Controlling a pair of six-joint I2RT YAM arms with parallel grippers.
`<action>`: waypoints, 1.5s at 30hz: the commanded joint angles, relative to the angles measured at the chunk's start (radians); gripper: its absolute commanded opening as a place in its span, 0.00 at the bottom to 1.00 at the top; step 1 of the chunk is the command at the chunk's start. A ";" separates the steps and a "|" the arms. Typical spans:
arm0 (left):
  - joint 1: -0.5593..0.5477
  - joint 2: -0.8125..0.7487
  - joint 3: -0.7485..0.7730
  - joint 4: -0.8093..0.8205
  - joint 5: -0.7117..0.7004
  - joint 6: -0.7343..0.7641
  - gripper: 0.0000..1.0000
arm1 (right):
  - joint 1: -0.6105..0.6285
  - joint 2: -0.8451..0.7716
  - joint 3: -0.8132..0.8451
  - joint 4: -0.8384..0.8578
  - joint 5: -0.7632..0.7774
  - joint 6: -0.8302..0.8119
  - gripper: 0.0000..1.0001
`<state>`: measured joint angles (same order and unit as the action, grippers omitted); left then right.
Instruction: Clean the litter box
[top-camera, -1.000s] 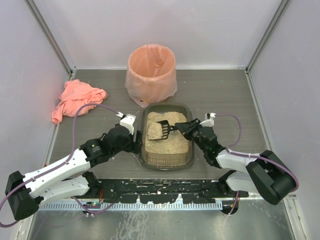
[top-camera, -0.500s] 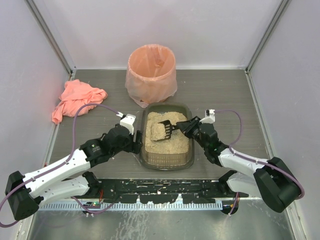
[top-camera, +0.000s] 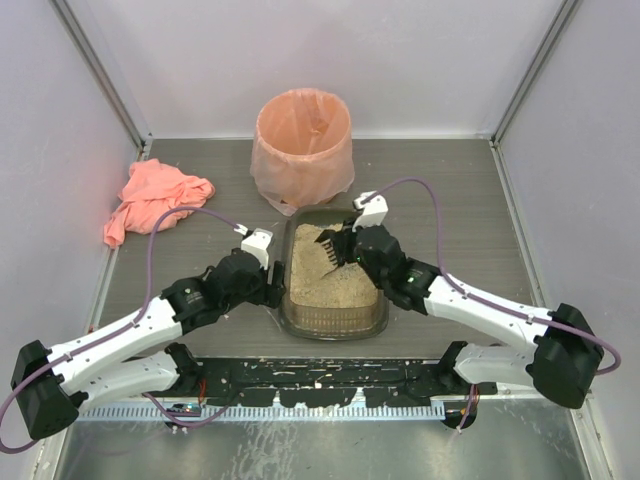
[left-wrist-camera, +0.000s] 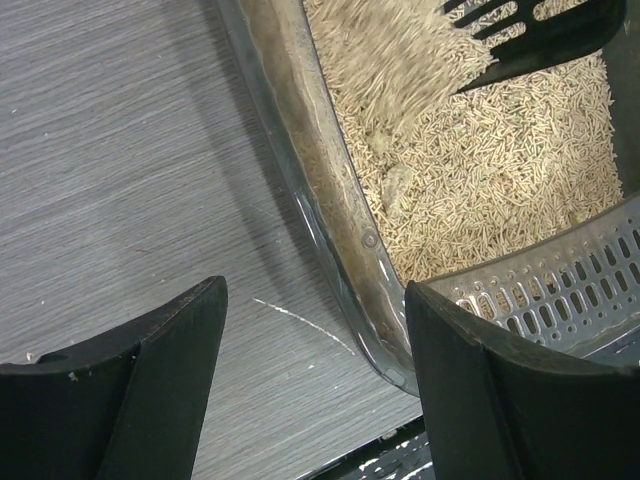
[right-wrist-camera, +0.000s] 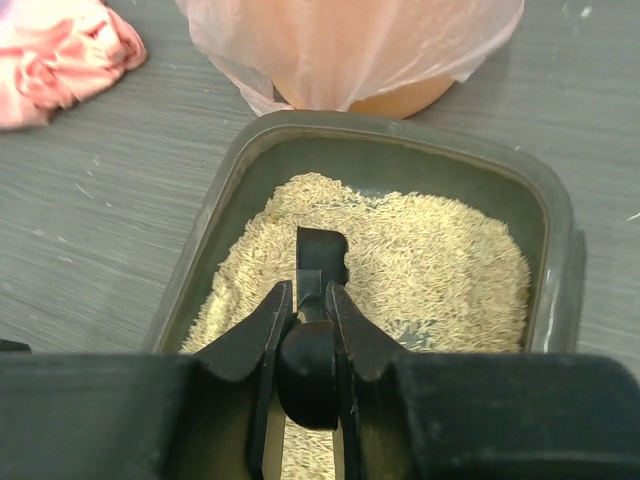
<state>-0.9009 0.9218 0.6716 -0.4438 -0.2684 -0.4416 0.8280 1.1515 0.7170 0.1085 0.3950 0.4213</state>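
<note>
One camera hangs high behind the arm bases and looks down and forward over the whole table (top-camera: 450, 190), with both claws small near its middle. The second rides on the left wrist, right behind the left claw (left-wrist-camera: 315, 295). It points steeply down from very close, and the rim of the litter box (left-wrist-camera: 300, 190) runs between its two fingers. The third sits behind the right claw (right-wrist-camera: 308, 290) and looks forward and down along its fingers, with the bin (right-wrist-camera: 350, 50) and pink cloth (right-wrist-camera: 60, 50) beyond the claw. All three views share the litter box. The scoop (right-wrist-camera: 322, 250) ahead of the right claw also shows at the top edge of the left-wrist view.
</note>
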 joint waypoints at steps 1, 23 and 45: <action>0.005 -0.003 0.028 0.044 0.005 -0.011 0.73 | 0.098 0.027 0.116 -0.100 0.301 -0.264 0.00; 0.004 0.062 0.013 0.181 0.072 -0.014 0.70 | 0.028 0.138 0.313 -0.468 0.035 -0.024 0.01; 0.005 0.212 -0.008 0.265 0.117 -0.049 0.52 | -0.114 0.060 0.155 -0.361 -0.324 0.072 0.01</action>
<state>-0.9009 1.1515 0.6685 -0.2420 -0.1699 -0.4835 0.7067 1.2491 0.9016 -0.2668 0.1917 0.4820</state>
